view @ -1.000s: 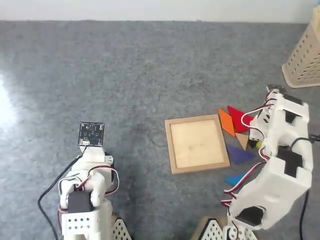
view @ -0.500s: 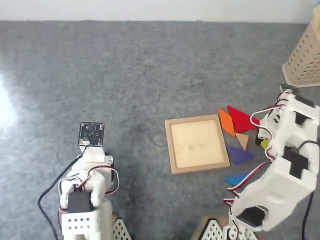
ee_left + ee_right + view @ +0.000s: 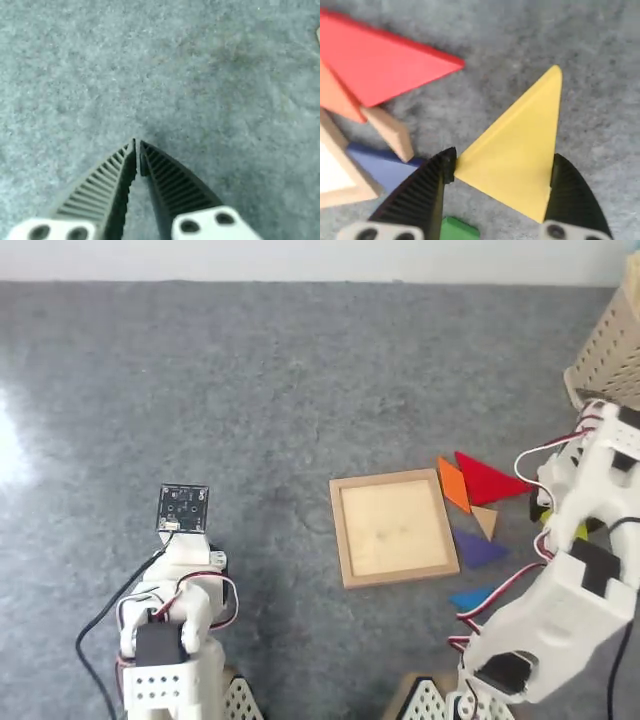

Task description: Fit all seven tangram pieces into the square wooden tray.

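Yellow triangle (image 3: 520, 150) sat gripped between the jaws of the right end effector (image 3: 502, 159), at the right edge of the high view. Square wooden tray (image 3: 337, 530) lay to its left, mid-frame. Left end effector (image 3: 137, 146), clenched on nothing over the counter (image 3: 250, 380), was well apart from the piece.

My left arm (image 3: 170, 680) and right arm (image 3: 560, 630): white printed shells, black servo blocks, looped red, white and black cables. My left pincer (image 3: 136, 145) and right pincer (image 3: 502, 156): black ribbed fingers, white bases with screw holes.
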Controlling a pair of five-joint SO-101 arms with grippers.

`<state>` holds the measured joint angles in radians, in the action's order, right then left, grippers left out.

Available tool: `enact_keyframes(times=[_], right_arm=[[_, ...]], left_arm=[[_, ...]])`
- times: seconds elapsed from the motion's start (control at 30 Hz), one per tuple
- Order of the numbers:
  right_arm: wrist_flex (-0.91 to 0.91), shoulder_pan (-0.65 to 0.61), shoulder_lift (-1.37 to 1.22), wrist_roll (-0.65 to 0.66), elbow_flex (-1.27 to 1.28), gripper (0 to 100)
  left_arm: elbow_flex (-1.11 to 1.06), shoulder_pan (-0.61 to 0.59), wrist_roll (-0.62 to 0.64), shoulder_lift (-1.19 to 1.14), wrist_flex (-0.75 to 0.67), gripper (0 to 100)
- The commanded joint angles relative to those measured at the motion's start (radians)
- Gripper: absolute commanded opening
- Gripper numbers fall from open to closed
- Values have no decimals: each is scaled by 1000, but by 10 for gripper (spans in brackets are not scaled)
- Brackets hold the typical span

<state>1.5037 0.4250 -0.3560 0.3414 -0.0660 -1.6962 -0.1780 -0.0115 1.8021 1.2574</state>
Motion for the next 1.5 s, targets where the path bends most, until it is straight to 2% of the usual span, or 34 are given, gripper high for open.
enact_keyframes(times=[0.0, 0.17, 0.33, 0.47, 0.57, 0.67, 0.83, 0.9, 1.07, 1.2, 1.47], right_arm=[[28, -48, 160, 25, -12, 198], [22, -186, 455, 29, 181, 198], [19, -467, 673, 80, 356, 198], [13, -684, 680, 87, 362, 198], [-24, -774, 621, 144, 348, 198], [-53, -809, 529, 250, 344, 198], [-59, -812, 387, 606, 350, 195], [-67, -814, 346, 689, 344, 197], [-168, -819, 268, 718, 345, 195], [-183, -849, 234, 825, 345, 195], [-206, -851, 222, 878, 344, 199]], left_arm=[[12, 0, 6, 17, 5, 12], [12, 0, 6, 17, 5, 12], [12, 0, 6, 17, 5, 12], [12, 0, 6, 17, 5, 12], [12, 0, 6, 17, 5, 12], [12, 0, 6, 17, 5, 12], [12, 0, 6, 17, 5, 12], [12, 0, 6, 17, 5, 12], [12, 0, 6, 17, 5, 12], [12, 0, 6, 17, 5, 12], [12, 0, 6, 17, 5, 12]])
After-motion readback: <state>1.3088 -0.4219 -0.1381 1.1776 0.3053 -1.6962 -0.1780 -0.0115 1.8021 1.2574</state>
